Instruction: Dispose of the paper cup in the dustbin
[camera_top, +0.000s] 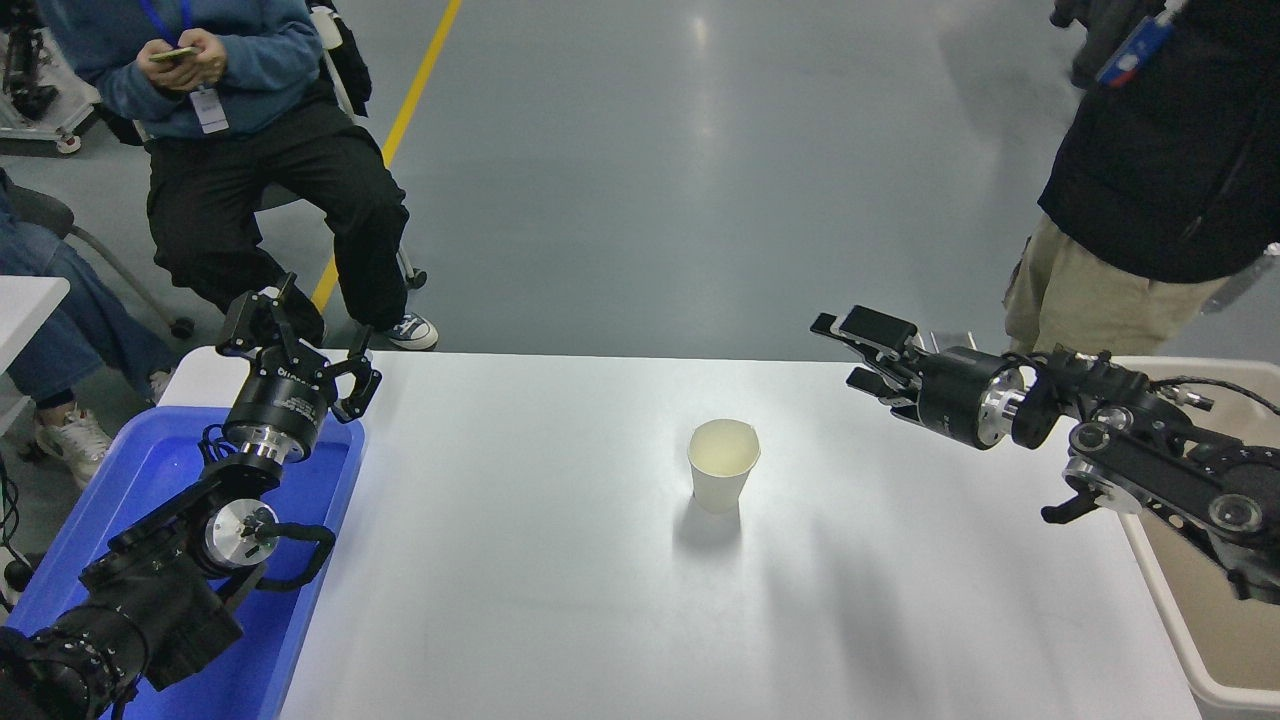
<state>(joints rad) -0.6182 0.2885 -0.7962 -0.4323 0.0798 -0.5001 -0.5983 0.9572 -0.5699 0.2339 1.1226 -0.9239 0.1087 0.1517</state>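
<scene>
Nothing was done yet: the cup (723, 464) stood upright mid-table, untouched. The right gripper (845, 350), fingers spread, hovered well to its right; the bin (1180, 640) waited at the table's right edge.

Black arms (150, 590) with silver wrist rings, looped black cables, black-fingered pincers (868, 352).

- One paper cup (723, 463) stood on one white table (560, 580).
- One dustbin (1215, 640).
- One blue tray (150, 470).
- Two grippers: left gripper (300, 340), right gripper (850, 350).
- Three people, partly visible.
</scene>
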